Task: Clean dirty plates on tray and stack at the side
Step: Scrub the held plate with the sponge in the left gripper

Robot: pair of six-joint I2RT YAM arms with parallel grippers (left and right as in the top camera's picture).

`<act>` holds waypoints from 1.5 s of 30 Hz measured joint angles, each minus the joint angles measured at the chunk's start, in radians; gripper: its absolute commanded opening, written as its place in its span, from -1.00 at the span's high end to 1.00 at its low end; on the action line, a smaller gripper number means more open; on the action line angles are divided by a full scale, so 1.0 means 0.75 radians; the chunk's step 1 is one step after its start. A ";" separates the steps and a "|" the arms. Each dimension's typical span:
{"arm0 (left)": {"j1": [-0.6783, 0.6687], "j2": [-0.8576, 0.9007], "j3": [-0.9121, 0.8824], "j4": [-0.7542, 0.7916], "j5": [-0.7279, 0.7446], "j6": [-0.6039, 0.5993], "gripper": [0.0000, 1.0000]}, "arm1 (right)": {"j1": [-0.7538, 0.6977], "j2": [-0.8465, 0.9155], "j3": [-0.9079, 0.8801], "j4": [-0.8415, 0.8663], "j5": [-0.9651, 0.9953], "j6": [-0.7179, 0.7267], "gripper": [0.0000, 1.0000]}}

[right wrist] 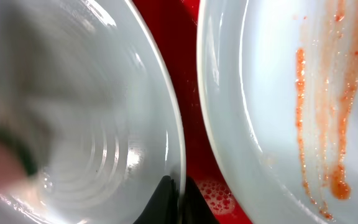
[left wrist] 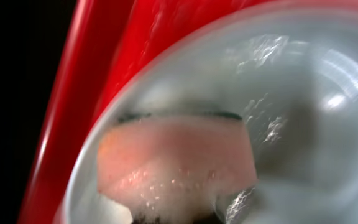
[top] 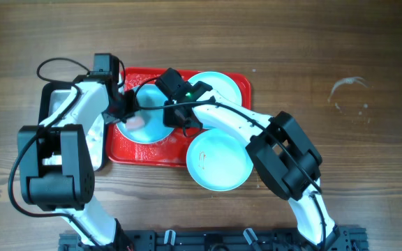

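The red tray (top: 138, 152) holds a pale blue plate (top: 152, 125) at its left and a second plate (top: 222, 85) at its back right. A third plate (top: 218, 162) lies over the tray's front right rim and the table. My left gripper (top: 126, 110) is shut on a pink soapy sponge (top: 137, 120), which is pressed on the left plate (left wrist: 303, 124); the sponge (left wrist: 176, 162) hides the fingers. My right gripper (right wrist: 179, 194) is shut on that plate's rim (right wrist: 73, 93). The plate next to it (right wrist: 260, 93) bears red sauce streaks (right wrist: 302, 93).
A black-rimmed silver tray (top: 60, 104) sits under my left arm, left of the red tray. Soap bubbles lie on the red tray (right wrist: 213, 190) between the two plates. Wet marks (top: 347, 94) show on the wooden table at the far right.
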 measured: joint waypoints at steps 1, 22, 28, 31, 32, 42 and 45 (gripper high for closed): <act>0.000 0.001 -0.008 0.058 0.010 0.001 0.92 | 0.000 0.000 -0.001 -0.001 0.002 0.003 0.91; 0.017 0.032 -0.019 -0.156 0.435 0.119 0.92 | 0.000 0.000 0.000 -0.008 0.005 -0.024 0.91; 0.004 0.061 -0.007 -0.040 0.520 0.152 0.92 | 0.000 0.000 0.000 0.001 0.005 -0.030 0.91; -0.018 0.065 0.004 0.104 0.434 0.154 0.92 | 0.000 0.000 0.000 0.004 0.004 -0.034 0.91; -0.027 0.065 0.010 0.136 0.385 0.149 0.92 | 0.000 0.000 0.000 0.010 0.002 -0.034 0.91; -0.068 0.044 0.080 -0.220 -0.014 -0.083 0.92 | 0.031 0.005 0.000 0.013 -0.049 -0.065 0.91; -0.050 0.044 0.084 -0.353 -0.092 -0.107 0.92 | 0.030 0.005 0.000 0.011 -0.062 -0.069 0.91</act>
